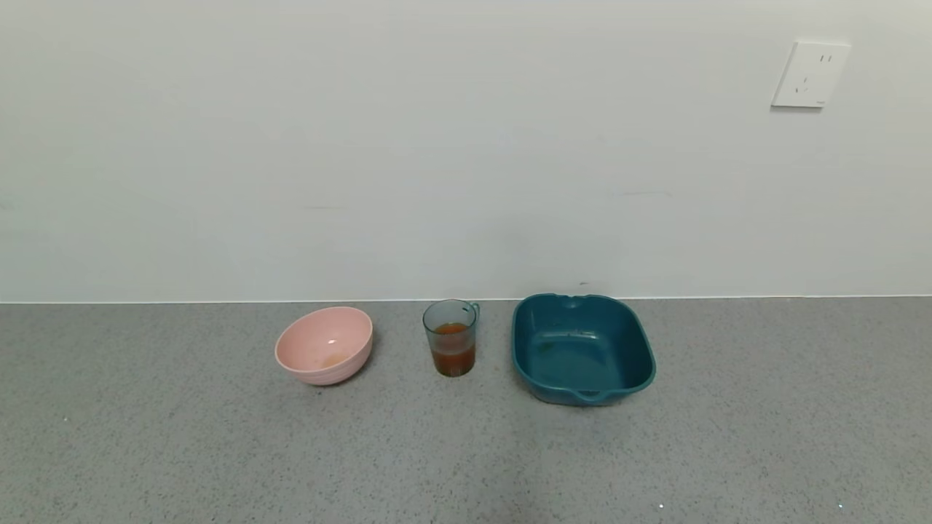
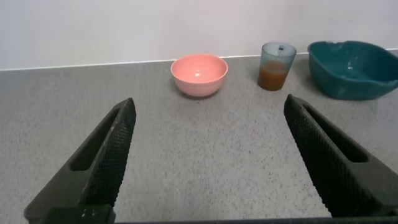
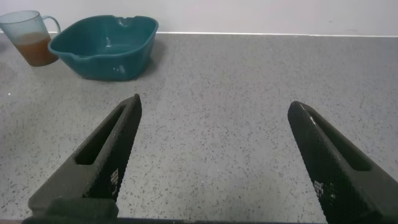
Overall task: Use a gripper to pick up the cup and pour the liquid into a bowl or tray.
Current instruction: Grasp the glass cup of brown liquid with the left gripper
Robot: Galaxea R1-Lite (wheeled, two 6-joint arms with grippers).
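While both arms stay out of the head view, three containers stand in a row on a speckled grey counter near a plain white wall. In the middle is the cup, small, see-through and pale blue-green, with a little handle at its rim on the side toward the dish. It stands upright, and reddish-brown liquid fills roughly its lower half. Just to its right sits the dish, a deep, dark teal, rounded-square tray with notched lips on its rim. To the cup's left, a round pink bowl rests upright. A white wall socket is at upper right. The left gripper hovers well above bare counter, spread wide and holding nothing, facing the row. The right gripper is likewise spread wide and unladen, well apart from the dish.
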